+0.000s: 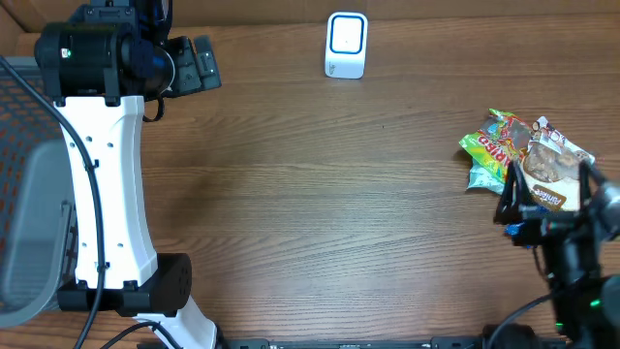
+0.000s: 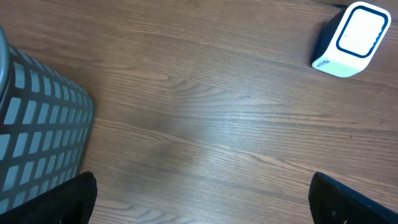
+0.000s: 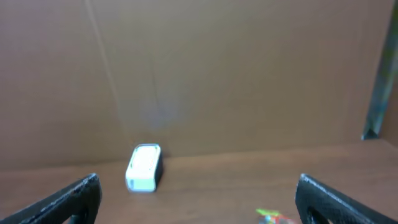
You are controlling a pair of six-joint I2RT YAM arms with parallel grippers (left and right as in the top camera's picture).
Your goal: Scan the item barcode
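Observation:
The white barcode scanner [image 1: 346, 45] stands at the back of the wooden table, also in the left wrist view [image 2: 351, 38] and the right wrist view [image 3: 144, 168]. Three snack packets lie at the right edge: a green one [image 1: 492, 145], a brown-and-white one [image 1: 554, 163] overlapping it, and a teal one under them. My right gripper [image 1: 552, 189] hovers open over their near side, nothing between its fingers [image 3: 68, 199]; only a green packet corner [image 3: 273, 216] shows in its view. My left gripper [image 1: 199, 63] is open at the back left, far from the packets, with bare table between its fingertips [image 2: 74, 199].
A grey mesh basket [image 2: 37, 124] sits at the table's left side, under the left arm [image 1: 102, 194]. A brown cardboard wall [image 3: 199, 74] rises behind the scanner. Bare wood [image 1: 329, 213] spans the middle of the table.

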